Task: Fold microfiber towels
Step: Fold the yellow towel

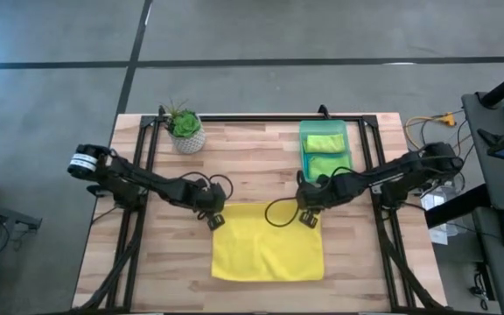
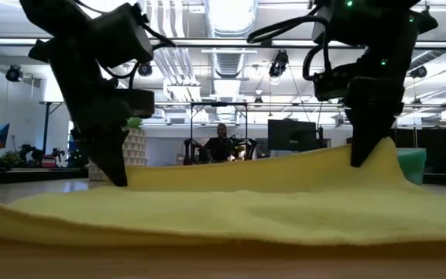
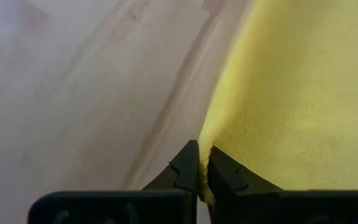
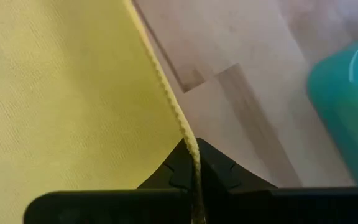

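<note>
A bright yellow microfiber towel (image 1: 268, 251) lies spread on the wooden table, its near part flat. My left gripper (image 1: 216, 220) is shut on its far left corner and my right gripper (image 1: 309, 216) is shut on its far right corner. In the low view the towel's far edge (image 2: 246, 172) rises between the two grippers. Lime green towels (image 1: 325, 153) lie folded in the translucent green bin (image 1: 325, 131) at the far right. My left gripper pinches the yellow towel's far left corner (image 3: 207, 140) between its two fingers, coming steeply from above. That corner is raised a little; the near part lies on the table. My right gripper pinches the far right corner at its edge (image 4: 191, 147) between its two fingers, steeply from above. That corner stands raised (image 2: 378, 159), the cloth sloping down from it to the table.
A small potted plant (image 1: 185, 129) stands at the far left of the table. The green bin (image 4: 347, 106) sits just beyond my right gripper. A dark frame (image 1: 261, 117) runs around the table. A person (image 2: 221, 146) sits in the room beyond.
</note>
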Controlling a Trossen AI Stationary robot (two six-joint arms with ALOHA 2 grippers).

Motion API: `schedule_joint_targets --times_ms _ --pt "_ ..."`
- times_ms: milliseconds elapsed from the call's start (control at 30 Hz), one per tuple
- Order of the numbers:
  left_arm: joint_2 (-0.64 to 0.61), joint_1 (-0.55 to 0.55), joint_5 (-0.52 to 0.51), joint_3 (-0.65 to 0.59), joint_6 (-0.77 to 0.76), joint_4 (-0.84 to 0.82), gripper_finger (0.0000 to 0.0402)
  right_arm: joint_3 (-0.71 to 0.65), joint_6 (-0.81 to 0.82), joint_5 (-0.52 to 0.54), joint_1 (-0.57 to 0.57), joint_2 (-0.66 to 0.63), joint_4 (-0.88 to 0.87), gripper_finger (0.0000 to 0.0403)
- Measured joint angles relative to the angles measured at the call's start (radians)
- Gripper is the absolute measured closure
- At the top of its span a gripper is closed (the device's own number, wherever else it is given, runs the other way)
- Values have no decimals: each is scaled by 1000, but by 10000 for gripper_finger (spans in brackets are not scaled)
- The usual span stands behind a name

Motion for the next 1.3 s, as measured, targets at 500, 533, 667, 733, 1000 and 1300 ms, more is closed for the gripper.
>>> schedule_joint_targets --times_ms 500,533,667,733,1000,1300 --pt "-32 20 4 2 65 -1 268 20 -45 4 -28 -47 -8 302" --pt "-32 20 4 1 65 -2 251 20 -43 19 -28 -55 -18 289" --pt "-35 22 6 3 47 -32 194 20 -43 67 -28 -115 -52 245" --pt "-44 27 12 9 32 -75 177 20 -44 80 -28 -157 -57 232" --pt "-156 54 56 21 39 -280 167 20 57 43 -11 -374 -53 225" --pt "-296 30 306 -14 -99 -397 167 -52 417 -80 234 -460 132 225"
